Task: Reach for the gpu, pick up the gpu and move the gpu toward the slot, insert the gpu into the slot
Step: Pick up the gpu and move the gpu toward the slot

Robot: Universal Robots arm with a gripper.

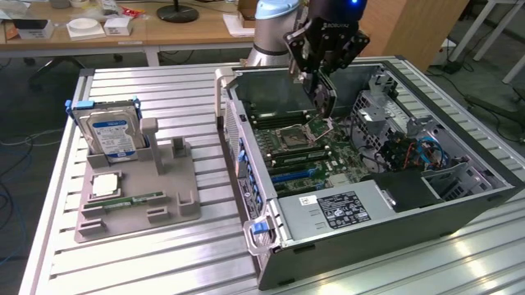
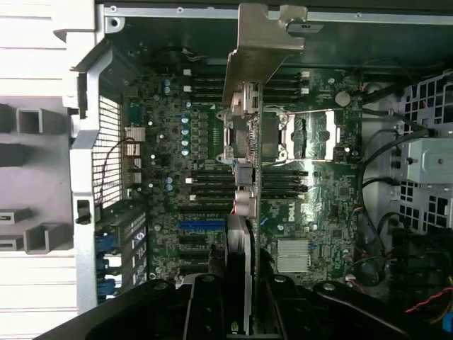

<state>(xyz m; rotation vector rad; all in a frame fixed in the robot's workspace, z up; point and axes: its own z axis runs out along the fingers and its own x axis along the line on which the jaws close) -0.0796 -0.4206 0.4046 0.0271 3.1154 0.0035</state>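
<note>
Your gripper (image 2: 241,301), jaws partly closed on the gpu (image 2: 244,142), holds it on edge above the motherboard (image 2: 318,205) by the CPU socket (image 2: 311,134), short of the blue slot (image 2: 202,224): you're mid-carry, and seating it, I judge, calls for aligning its edge over that slot.

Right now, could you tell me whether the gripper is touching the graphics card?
Touching. The wrist view shows the graphics card clamped edge-on in the gripper; in the exterior view the card hangs from it.
</note>
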